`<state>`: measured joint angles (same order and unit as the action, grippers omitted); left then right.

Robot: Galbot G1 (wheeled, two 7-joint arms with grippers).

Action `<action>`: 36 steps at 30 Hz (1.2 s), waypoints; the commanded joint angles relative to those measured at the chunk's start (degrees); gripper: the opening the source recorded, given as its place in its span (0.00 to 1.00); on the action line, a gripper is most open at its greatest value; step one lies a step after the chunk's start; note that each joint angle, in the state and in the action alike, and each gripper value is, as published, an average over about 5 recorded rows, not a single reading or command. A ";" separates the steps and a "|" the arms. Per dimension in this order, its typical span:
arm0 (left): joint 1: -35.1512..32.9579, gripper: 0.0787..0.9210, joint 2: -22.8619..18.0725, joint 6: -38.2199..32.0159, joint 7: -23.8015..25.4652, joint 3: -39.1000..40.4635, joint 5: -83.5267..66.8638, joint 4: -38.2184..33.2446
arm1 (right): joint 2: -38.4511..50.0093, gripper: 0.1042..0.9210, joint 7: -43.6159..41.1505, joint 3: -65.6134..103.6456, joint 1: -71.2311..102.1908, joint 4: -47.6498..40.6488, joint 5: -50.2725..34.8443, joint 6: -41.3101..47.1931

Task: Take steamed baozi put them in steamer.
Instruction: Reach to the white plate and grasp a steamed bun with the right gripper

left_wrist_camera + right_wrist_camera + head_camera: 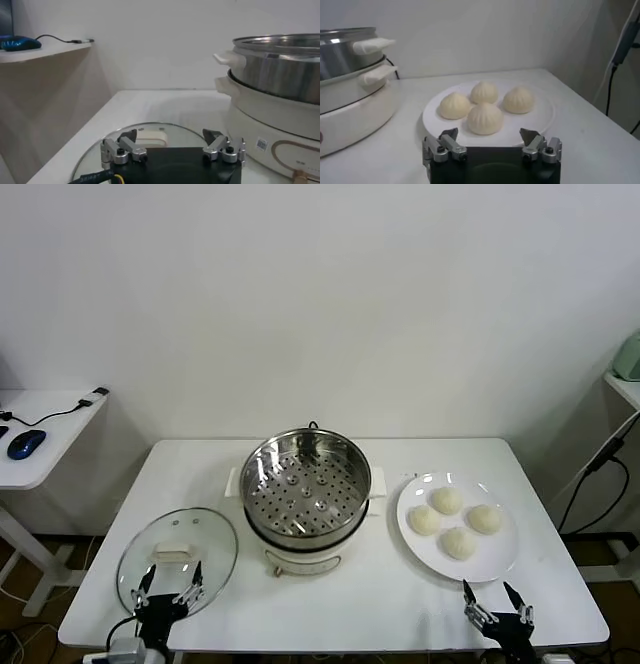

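Several creamy-white baozi (453,521) lie together on a flat white plate (500,562) at the table's right; they also show in the right wrist view (485,118). The steel steamer (306,485) with its perforated tray stands on a white base at the table's middle and holds nothing; its wall shows in the left wrist view (280,75). My right gripper (496,601) (489,134) is open and empty at the front edge, just in front of the plate. My left gripper (170,583) (170,136) is open and empty at the front left, over the near edge of the glass lid.
A round glass lid (177,555) with a white handle lies flat at the front left. A side desk (45,424) with a blue mouse (26,443) stands to the left. A cable (600,464) hangs at the right beside the table.
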<state>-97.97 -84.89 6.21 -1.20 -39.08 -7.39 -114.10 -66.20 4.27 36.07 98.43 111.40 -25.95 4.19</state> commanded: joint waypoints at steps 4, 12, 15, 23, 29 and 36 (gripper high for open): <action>-0.09 0.88 0.56 -0.20 0.04 0.15 -0.09 0.01 | 3.72 0.88 0.98 0.95 -11.93 0.11 2.50 9.22; 0.14 0.88 1.73 -0.55 0.01 0.32 -0.79 -0.26 | 23.68 0.88 -10.62 -9.53 -41.60 -13.11 6.75 23.60; 0.33 0.88 2.09 -0.71 -0.02 0.32 -1.04 -0.08 | 33.27 0.88 -24.17 -19.92 -52.47 -20.25 11.27 22.53; 0.88 0.88 1.90 -0.87 -0.02 0.35 -1.15 0.70 | 42.14 0.88 -60.17 -61.83 -89.84 -38.86 20.43 1.35; 1.02 0.88 1.86 -1.13 -0.04 0.36 -0.93 1.37 | 36.92 0.88 -73.80 -92.01 -114.31 -47.06 22.38 -6.64; 1.09 0.88 1.99 -1.49 0.01 0.80 -0.62 2.05 | 26.80 0.88 -75.75 -113.74 -127.92 -54.23 17.67 -3.91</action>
<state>-96.87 -82.93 4.68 -1.18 -38.26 -7.94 -112.13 -37.17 -59.94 -51.25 -8.59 65.78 -8.86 3.56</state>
